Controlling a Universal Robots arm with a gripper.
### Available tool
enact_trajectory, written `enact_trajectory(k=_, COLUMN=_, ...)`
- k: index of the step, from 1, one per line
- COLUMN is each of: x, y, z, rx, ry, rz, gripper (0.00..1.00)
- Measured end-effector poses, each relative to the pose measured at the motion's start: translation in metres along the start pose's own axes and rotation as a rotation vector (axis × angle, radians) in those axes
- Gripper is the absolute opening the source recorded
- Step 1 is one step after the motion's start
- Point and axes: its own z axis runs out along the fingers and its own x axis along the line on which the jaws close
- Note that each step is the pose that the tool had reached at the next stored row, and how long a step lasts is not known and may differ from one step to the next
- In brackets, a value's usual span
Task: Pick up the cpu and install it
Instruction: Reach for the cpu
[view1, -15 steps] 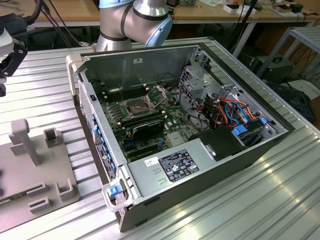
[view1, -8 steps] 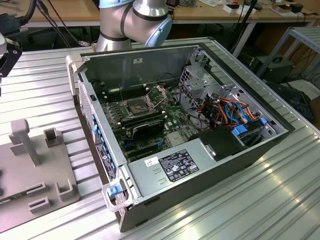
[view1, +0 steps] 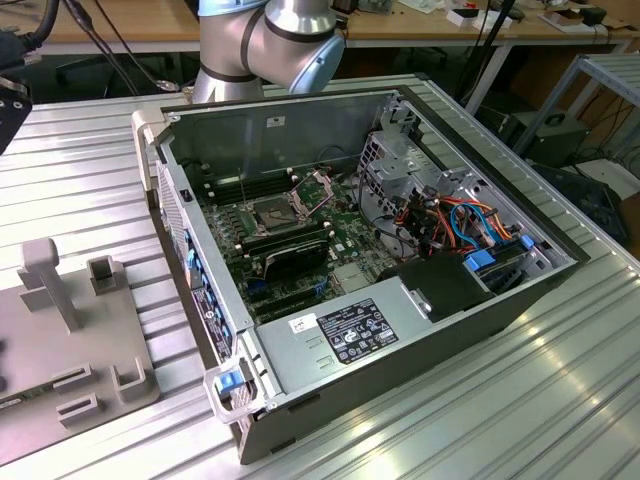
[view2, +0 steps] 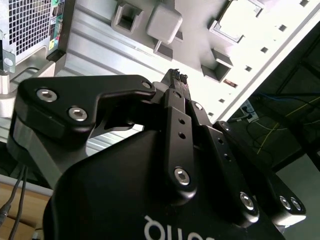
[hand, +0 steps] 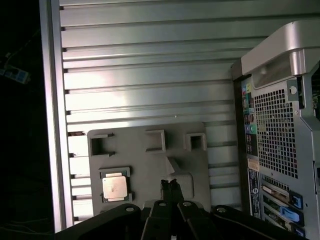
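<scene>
table (view1: 480, 400): ribbed aluminium, carrying everything.
computer case (view1: 300, 120): open, lying on its side mid-table, motherboard exposed.
fixture plate (hand: 150, 165): grey, flat beside the case, close to a table edge.
gripper (hand: 170, 184): fingers pressed together, holding nothing, hovering over the plate.
socket (view1: 275, 212): inside the case, metal frame raised.
cpu (hand: 114, 187): silver-topped, seated in a holder at the plate edge away from the case, apart from the gripper.

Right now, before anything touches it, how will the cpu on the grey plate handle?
The cpu looks thin, flat and square, so probably rigid and light. Its smooth metal top may be slippery. Nested in brackets on the grey fixture plate, it likely resists sliding.
</scene>
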Motion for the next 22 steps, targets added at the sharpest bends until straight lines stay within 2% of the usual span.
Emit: enact_trajectory(k=22, x=0.0237, y=-0.0018, z=-0.0004, rx=0.0, ry=0.0, rz=0.0, gripper=0.11)
